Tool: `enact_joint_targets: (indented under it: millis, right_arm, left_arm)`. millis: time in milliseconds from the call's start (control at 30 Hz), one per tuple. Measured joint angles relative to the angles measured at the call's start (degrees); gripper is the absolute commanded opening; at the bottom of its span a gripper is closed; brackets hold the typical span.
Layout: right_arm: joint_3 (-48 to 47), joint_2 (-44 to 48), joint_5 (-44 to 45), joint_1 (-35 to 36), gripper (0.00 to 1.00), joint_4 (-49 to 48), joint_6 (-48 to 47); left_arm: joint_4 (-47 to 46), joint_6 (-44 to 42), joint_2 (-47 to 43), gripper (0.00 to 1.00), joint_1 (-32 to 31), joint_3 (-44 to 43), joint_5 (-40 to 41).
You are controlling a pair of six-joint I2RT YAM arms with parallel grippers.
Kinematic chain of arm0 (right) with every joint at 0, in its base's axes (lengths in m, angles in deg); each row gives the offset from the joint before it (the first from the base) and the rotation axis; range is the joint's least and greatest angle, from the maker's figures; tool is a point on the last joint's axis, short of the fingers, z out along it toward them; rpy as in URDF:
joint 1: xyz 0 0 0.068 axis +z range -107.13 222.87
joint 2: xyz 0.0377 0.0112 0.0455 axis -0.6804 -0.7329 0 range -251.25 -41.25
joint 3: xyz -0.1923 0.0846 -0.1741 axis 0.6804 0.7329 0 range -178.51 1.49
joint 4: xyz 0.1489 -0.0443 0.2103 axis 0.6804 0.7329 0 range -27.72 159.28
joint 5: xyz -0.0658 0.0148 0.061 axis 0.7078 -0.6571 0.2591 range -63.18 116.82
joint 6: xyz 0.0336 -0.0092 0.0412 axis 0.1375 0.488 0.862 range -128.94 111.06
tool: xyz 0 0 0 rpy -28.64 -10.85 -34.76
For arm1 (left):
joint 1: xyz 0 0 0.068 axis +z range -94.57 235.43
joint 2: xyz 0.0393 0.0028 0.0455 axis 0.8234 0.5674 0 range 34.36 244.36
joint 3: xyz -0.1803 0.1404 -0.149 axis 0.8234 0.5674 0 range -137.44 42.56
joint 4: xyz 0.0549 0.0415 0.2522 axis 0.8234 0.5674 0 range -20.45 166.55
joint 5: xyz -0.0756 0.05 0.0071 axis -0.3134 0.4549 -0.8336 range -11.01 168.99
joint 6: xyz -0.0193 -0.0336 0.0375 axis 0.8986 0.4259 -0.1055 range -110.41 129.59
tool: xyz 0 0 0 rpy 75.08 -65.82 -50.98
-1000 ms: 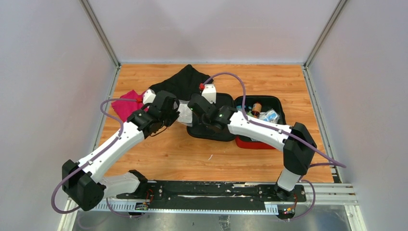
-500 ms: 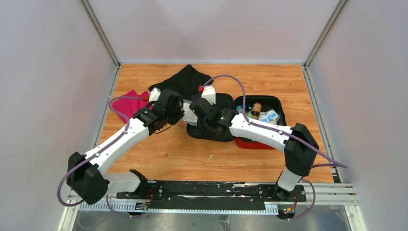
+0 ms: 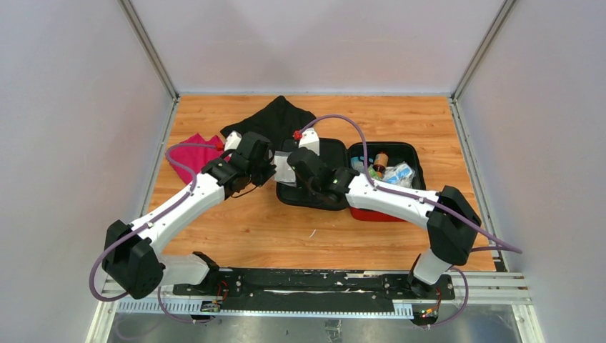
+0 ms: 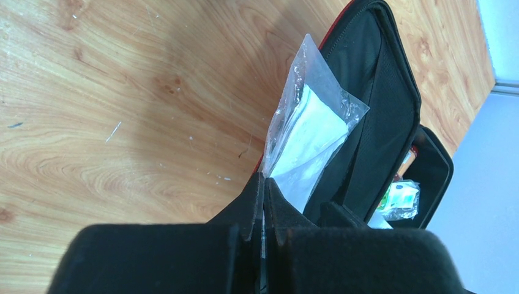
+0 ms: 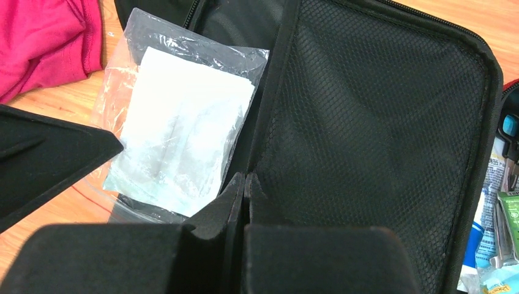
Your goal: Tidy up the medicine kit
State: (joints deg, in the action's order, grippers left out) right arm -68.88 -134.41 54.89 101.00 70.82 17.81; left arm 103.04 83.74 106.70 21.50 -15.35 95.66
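So the medicine kit (image 3: 373, 213) is lying flat open on the table (image 3: 286, 236), a bit right of centre. The right half has stuff in it, a brown bottle (image 3: 381, 158) and some packets (image 3: 400, 173) that are too small to read. The left half is the lid, black lining up, with a mesh pocket (image 5: 379, 122) that looks empty from the right wrist view.

The left gripper (image 4: 263, 184) is closed tight on the corner of a clear pouch (image 4: 306, 135) with a white pad inside, held up just beside the lid's left edge. The right gripper (image 5: 245, 180) is closed too, its tips right at the pocket's edge band. Can't tell if it has actually pinched the band.

I'd say it's partway done. Some items are packed, and the pouch isn't in yet. My guess is it goes into the lid or that pocket, then the case gets zipped.

Left of the kit there's a magenta cloth (image 3: 187, 153), with a black cloth (image 3: 275, 118) on the far side. Neither is in play.
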Motion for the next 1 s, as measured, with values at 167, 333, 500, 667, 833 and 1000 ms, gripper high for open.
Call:
enact_joint_targets:
  millis: [167, 333, 500, 667, 833, 1000]
  right_arm:
    - [0.9, 0.9, 0.4, 0.0, 0.0, -1.0, 0.0]
    - [1.6, 1.5, 0.4, 0.0, 0.0, -1.8, 0.0]
    - [2.0, 1.5, 0.4, 0.0, 0.0, -2.6, 0.0]
    - [2.5, 1.5, 0.4, 0.0, 0.0, -3.4, -0.5]
    - [3.1, 1.6, 0.4, 0.0, 0.0, -4.3, -0.7]
    - [3.5, 2.2, 0.4, 0.0, 0.0, -4.7, -0.8]
  left_arm:
    - [0.0, 0.2, 0.0, 0.0, 0.0, 0.0, -0.1]
    - [-0.3, 0.2, 0.5, 0.0, -0.1, 0.0, -1.2]
    - [-1.9, -0.3, 1.4, 0.0, -0.6, 0.1, -2.7]
    - [-3.7, -1.4, 1.9, 0.0, -0.7, 0.0, -4.3]
    - [-5.4, -2.4, 2.2, 0.0, -0.7, 0.1, -5.7]
    - [-7.8, -3.0, 2.2, 0.0, -0.9, 0.5, -7.6]
